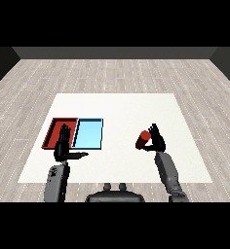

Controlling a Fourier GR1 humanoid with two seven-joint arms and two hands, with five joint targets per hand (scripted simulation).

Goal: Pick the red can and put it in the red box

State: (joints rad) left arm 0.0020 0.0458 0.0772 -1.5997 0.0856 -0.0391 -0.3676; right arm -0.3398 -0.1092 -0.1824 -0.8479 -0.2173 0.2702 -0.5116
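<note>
1. You are looking down and forward across a white table (122, 104) that stands on a pale wood-plank floor (112, 73).
2. On the left side of the table, a red tray (54, 127) and a light blue tray (89, 133) lie side by side, the red one to the left, their edges touching or very nearly so.
3. Your left hand (63, 146) comes up from the lower left on its grey forearm. Its fingers are straight and point away from you, over the near right part of the red tray, and its thumb sticks out to the right, below the near edge of the blue tray. It holds nothing.
4. Your right hand (157, 140) comes up from the lower right, on the right half of the table, well apart from both trays.
5. The red can (143, 139) is at the left side of that right hand, tilted, with its top leaning to the right toward the fingers.
6. The right hand's fingers are open and nearly straight, to the right of the can, so the hand is not yet holding the can.
7. You cannot tell whether the can is lifted off the table or touching it.
8. The can is not in either tray; it sits to the right of the blue tray, with bare white table between them.
</note>
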